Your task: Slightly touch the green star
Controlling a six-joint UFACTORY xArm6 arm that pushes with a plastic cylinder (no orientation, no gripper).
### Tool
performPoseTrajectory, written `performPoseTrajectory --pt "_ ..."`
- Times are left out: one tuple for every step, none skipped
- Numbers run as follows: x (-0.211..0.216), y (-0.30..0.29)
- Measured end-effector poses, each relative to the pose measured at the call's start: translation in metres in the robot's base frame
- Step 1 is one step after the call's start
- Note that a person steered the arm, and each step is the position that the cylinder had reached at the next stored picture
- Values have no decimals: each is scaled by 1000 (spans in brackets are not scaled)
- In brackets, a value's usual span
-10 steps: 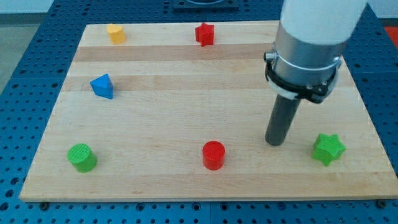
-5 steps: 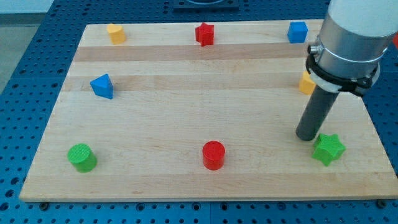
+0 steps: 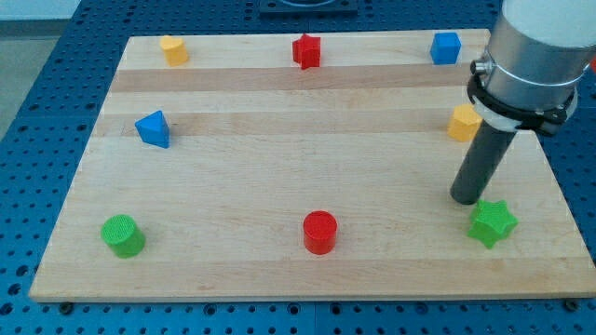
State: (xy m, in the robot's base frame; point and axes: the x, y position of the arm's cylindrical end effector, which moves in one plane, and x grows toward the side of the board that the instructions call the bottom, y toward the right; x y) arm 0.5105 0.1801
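Note:
The green star lies near the bottom right corner of the wooden board. My tip rests on the board just to the upper left of the star, very close to its edge; I cannot tell whether they touch. The dark rod rises from there to the arm's grey and white body at the view's top right.
A red cylinder and a green cylinder lie along the bottom. A blue triangular block is at the left. A yellow block, a red star and a blue cube line the top edge. Another yellow block sits beside the rod.
My tip has slid to the right across the board, from mid-way between the red cylinder and the green star to right beside the star. The blocks have not moved.

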Motion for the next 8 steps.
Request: performPoseTrajectory --pt "0 1" --pt "1 2" --pt "4 4" --pt "7 4" --pt "11 5" --pt "14 5" --pt "16 5" --pt "17 5"
